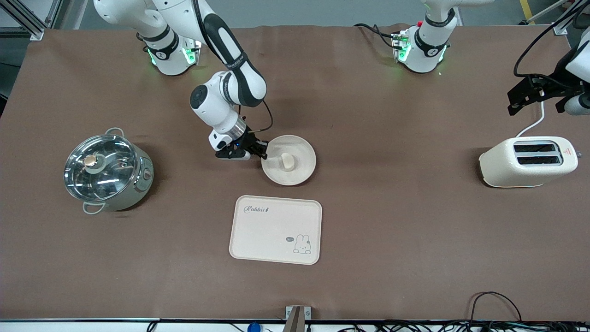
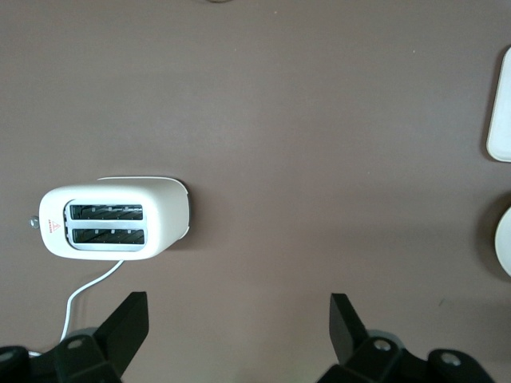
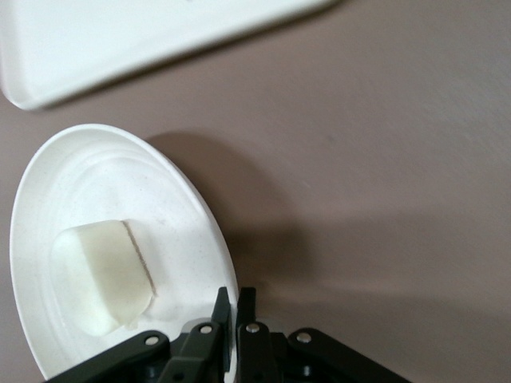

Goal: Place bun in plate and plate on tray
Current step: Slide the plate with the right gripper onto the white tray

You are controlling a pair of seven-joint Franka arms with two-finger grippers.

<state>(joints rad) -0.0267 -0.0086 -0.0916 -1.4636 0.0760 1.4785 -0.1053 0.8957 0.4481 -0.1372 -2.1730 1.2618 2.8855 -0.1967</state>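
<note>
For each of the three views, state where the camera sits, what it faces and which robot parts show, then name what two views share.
Front view: high across the table, facing both arms; shows right gripper shut on plate rim, bun, tray, toaster.
Left wrist view: looks down past open left gripper at toaster.
Right wrist view: sees own fingers, plate, bun, tray.
Shared: both wrist views show the tray.

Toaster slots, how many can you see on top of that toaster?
2. Both run lengthwise across the top of the toaster, side by side, one nearer the front camera than the other. The toaster sits toward the left arm's end of the table.
</note>
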